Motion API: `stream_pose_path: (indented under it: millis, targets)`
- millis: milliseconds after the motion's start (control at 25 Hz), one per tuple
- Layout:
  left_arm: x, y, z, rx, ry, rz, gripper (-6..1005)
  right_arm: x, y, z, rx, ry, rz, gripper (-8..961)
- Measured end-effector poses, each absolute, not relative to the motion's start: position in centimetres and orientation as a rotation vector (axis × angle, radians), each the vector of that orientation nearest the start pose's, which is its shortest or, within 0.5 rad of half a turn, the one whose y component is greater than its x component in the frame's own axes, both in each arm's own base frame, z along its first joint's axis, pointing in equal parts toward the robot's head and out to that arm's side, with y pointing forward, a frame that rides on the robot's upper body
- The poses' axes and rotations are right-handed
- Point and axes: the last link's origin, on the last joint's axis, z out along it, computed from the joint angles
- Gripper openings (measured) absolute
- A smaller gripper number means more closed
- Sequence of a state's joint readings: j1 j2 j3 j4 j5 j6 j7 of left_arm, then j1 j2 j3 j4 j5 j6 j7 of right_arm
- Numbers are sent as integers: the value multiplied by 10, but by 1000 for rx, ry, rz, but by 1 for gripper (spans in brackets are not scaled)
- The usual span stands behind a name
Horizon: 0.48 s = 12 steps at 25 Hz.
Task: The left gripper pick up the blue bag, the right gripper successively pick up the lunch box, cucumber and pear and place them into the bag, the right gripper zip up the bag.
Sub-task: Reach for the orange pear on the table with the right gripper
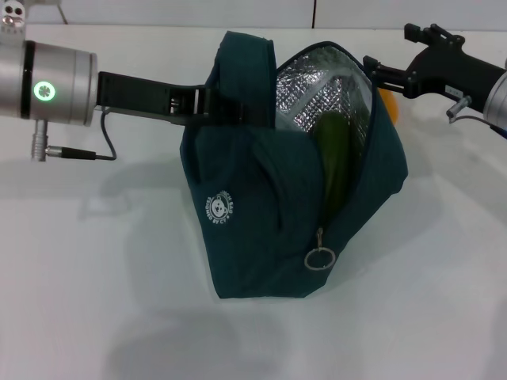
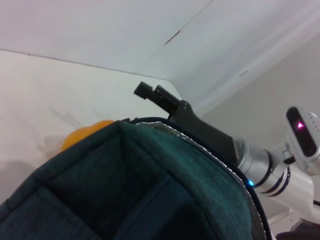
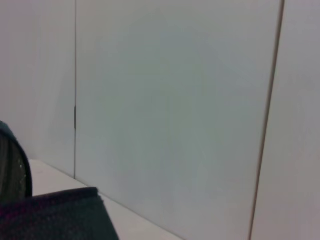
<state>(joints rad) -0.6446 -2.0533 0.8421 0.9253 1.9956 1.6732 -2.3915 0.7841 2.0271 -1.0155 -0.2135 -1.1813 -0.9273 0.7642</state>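
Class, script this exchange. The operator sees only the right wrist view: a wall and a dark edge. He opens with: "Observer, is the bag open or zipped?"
Observer: Open. In the head view the blue bag gapes, with its silver lining showing.
Operator: Anything inside?
Observer: The cucumber leans against the lining.
Operator: Where is the pear?
Observer: Outside. The pear sits on the table behind the bag, near the right end effector.
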Motion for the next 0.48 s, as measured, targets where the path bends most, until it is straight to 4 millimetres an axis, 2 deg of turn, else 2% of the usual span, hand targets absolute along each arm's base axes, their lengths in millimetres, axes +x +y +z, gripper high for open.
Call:
stream_pose_path:
  millis: [280, 480]
  targets:
    - [-180, 362, 26, -2695, -1525, -669, 39, 228, 430, -36, -2271, 333, 586, 876]
    - [-180, 362, 24, -2686, -1543, -693, 39, 228, 431, -36, -2264, 328, 587, 875]
